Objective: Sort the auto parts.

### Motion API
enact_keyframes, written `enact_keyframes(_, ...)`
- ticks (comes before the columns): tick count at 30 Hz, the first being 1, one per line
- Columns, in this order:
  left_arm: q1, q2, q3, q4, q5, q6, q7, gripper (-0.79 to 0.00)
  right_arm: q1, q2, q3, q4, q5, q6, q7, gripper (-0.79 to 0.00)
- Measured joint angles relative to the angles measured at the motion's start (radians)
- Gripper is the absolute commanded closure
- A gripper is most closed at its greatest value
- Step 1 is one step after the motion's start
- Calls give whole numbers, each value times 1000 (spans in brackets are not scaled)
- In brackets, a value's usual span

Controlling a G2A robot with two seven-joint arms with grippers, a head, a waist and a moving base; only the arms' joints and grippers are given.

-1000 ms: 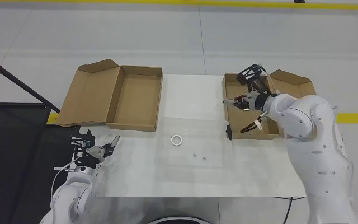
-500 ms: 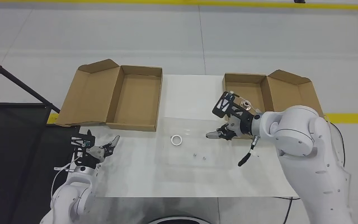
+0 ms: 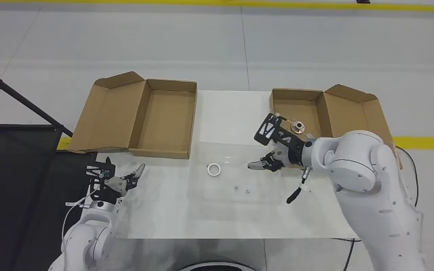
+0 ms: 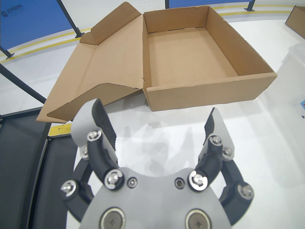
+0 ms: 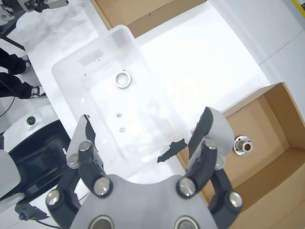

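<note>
A silver ring (image 3: 215,169) (image 5: 123,79) and two tiny metal pieces (image 3: 235,187) (image 5: 118,114) lie in a clear plastic bin (image 3: 261,193) (image 5: 59,72) at mid-table. A flanged metal part (image 3: 297,127) (image 5: 243,146) rests in the right cardboard box (image 3: 291,159) (image 5: 274,110). My right gripper (image 3: 261,164) (image 5: 146,129) hangs open and holds nothing, above the bin's end nearest that box. My left gripper (image 3: 129,179) (image 4: 158,125) is open and holds nothing, low over the table's left front, before the left cardboard box (image 3: 163,150) (image 4: 209,91).
Both boxes have their lids folded outward; the left one (image 5: 152,17) holds nothing. A black frame (image 3: 30,108) stands off the table's left edge. Bare white tabletop (image 3: 230,112) lies between the boxes, behind the bin.
My right gripper has swung from inside the right box to over the bin's near end, and the flanged part now lies uncovered in that box. The left arm has not moved.
</note>
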Motion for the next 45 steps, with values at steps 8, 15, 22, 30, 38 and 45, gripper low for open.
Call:
enact_keyframes(8, 0, 0, 0, 0, 0, 0, 0, -785, 50, -7, -131, -87, -32, 104, 144, -785)
enact_keyframes(15, 0, 0, 0, 0, 0, 0, 0, -785, 146, -33, -282, -21, -68, 201, 212, -363)
enact_keyframes(22, 0, 0, 0, 0, 0, 0, 0, -785, 229, -65, -435, 109, -100, 237, 243, -317)
enact_keyframes(30, 0, 0, 0, 0, 0, 0, 0, -785, 318, -95, -579, 278, -50, 256, 242, -326)
enact_keyframes(38, 0, 0, 0, 0, 0, 0, 0, -785, 364, -112, -663, 357, -3, 231, 242, -320)
enact_keyframes(45, 0, 0, 0, 0, 0, 0, 0, -785, 405, -134, -728, 414, 28, 238, 242, -323)
